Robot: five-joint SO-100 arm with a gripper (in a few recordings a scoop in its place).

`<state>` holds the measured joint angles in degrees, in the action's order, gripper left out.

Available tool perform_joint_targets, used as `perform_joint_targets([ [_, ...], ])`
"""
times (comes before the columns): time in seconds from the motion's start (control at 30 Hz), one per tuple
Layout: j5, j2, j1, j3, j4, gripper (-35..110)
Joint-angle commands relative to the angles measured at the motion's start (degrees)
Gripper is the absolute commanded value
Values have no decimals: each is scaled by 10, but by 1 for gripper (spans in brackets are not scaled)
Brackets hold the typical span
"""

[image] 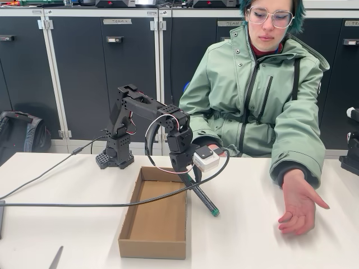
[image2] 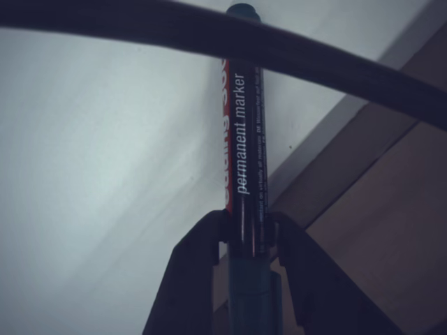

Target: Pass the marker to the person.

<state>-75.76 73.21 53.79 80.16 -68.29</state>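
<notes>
The gripper [image: 189,178] is clamped on the marker [image: 203,197] just beside the cardboard box [image: 154,216], so pickup looks done; delivery remains to the person's open hand [image: 298,204] at about three o'clock.

Fixed view: stands raised in front of the table [image: 263,235], facing 12 o'clock toward the person [image: 261,106].
Wrist view: close behind the gripper [image2: 246,234], looking along the marker [image2: 242,139].
Shared: marker [image: 203,199], box [image: 154,221] wall, cable [image: 112,204].
</notes>
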Motion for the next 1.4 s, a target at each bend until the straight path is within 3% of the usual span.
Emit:
perform_joint_targets([
  [0.0, -4, 6, -3, 3, 3, -5],
  [0.37, 42, 6, -2, -23, 57, -5],
  [0.63, 57, 18, 23, -46, 41, -5],
  [1.37, 185, 142, 107, -122, -128, -5],
])
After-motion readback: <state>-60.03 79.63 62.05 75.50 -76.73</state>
